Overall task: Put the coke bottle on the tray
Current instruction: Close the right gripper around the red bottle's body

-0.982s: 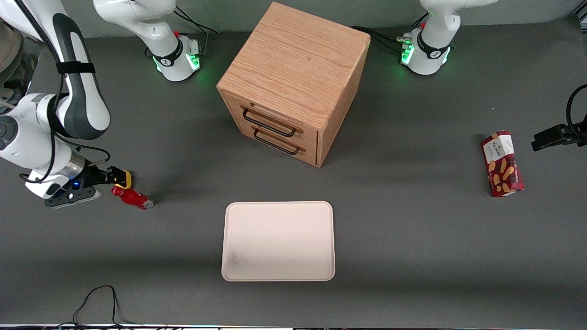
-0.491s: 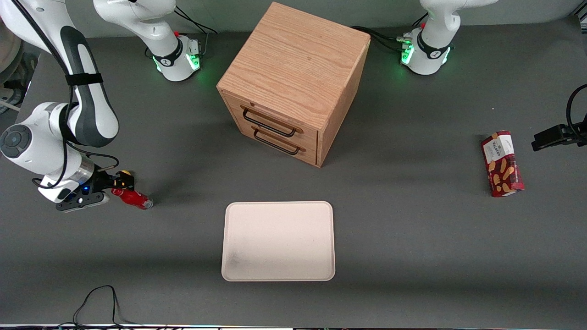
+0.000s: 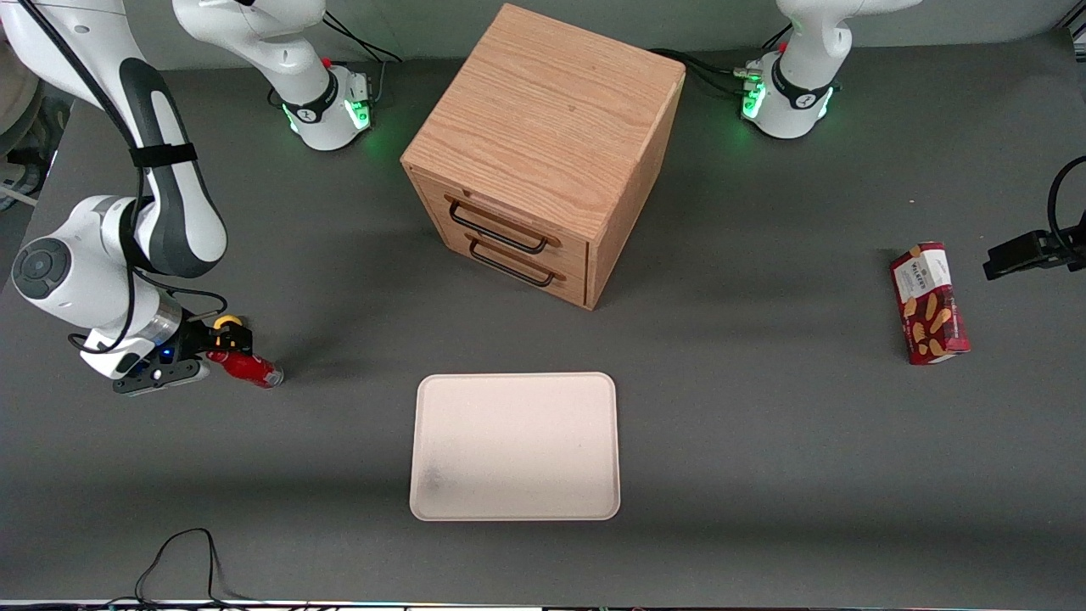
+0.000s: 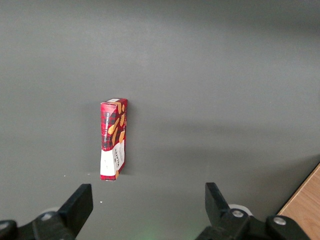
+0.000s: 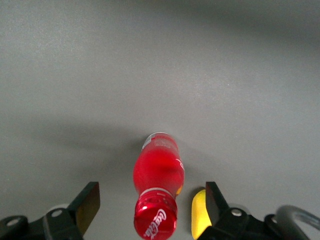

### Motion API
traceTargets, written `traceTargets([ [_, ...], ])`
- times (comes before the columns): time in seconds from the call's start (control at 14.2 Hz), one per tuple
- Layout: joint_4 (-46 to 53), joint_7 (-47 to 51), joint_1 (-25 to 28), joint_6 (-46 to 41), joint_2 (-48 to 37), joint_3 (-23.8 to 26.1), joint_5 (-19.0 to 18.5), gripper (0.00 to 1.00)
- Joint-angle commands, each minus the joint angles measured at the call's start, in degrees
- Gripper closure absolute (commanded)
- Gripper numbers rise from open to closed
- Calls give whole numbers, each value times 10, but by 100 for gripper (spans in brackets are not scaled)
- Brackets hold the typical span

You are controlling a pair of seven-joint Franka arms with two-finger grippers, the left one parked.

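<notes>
1. Down at the working arm's end of the grey table (image 3: pixel 764 441), the small red coke bottle (image 3: pixel 246 367) with its red cap lies on its side on the tabletop, well apart from the large cream rectangular tray (image 3: pixel 515 445) with rounded corners.
2. Relative to the tray, the coke bottle sits off sideways toward the working arm and a little farther from the front camera.
3. The black two-finger gripper (image 3: pixel 227 345) hangs low over the cap end of the coke bottle; the wrist view shows the gripper (image 5: pixel 150 207) spread wide, one finger on each side of the coke bottle (image 5: pixel 157 182), with clear gaps and nothing held.
4. A small round yellow object (image 3: pixel 226 323) lies just beside the coke bottle's cap end, farther from the front camera than the bottle; in the wrist view its yellow edge (image 5: pixel 199 212) shows against one finger.
5. The tray lies flat with nothing on it, nearer the front camera than the wooden two-drawer cabinet (image 3: pixel 543 153) with black handles.
6. A red biscuit box (image 3: pixel 929 303) lies well apart from the tray, toward the parked arm's end of the table; it also shows in the left wrist view (image 4: pixel 114 138).
</notes>
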Motion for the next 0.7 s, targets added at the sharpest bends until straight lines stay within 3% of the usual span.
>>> traceTargets([
  [0.0,-4,-11,3,1,-4,-1,11,49],
  [0.35,0,-17,2,-24,-8,3,11,94],
  [0.42,2,-24,2,-31,-9,3,11,100],
  [0.63,44,-41,1,-74,-12,2,9,100],
])
